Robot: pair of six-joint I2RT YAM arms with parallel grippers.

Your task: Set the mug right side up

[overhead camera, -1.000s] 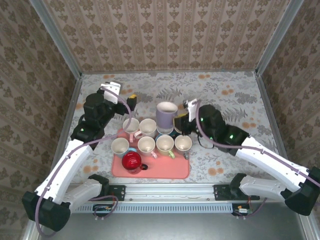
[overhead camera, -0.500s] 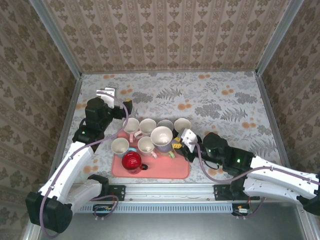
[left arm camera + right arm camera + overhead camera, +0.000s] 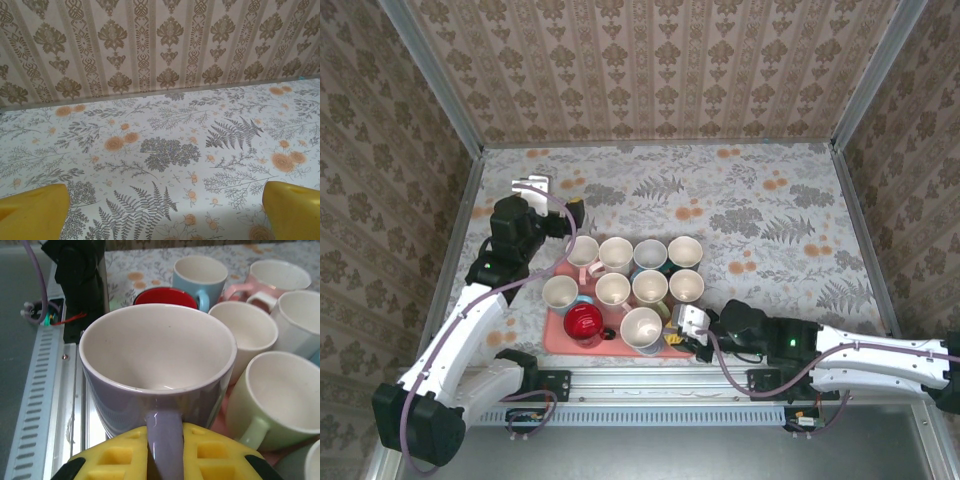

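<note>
The purple mug (image 3: 642,330) stands mouth up at the near edge of the red tray (image 3: 610,349), its handle pinched between the yellow pads (image 3: 120,457) of the right end effector (image 3: 678,328), which I am working from a distance. The jaws are closed down to the width of the handle. From the right wrist view the mug's base is hidden, so I cannot tell whether it rests on the tray or hangs just above it.

Room is tight here. The metal rail (image 3: 660,385) runs just beside the tray's near edge. A red mug (image 3: 583,322) sits just left of the purple one. Two rows of pale mugs (image 3: 650,287) crowd the tray behind it, one of them close to its rim in the right wrist view.

The far and right parts of the flowered counter (image 3: 770,210) lie bare up to the patterned walls (image 3: 650,70).

The left end effector (image 3: 572,212) hovers at the tray's far left corner, its yellow fingertips (image 3: 32,207) spread wide with nothing between them. The left wrist view cuts both fingertips off at its lower corners.
</note>
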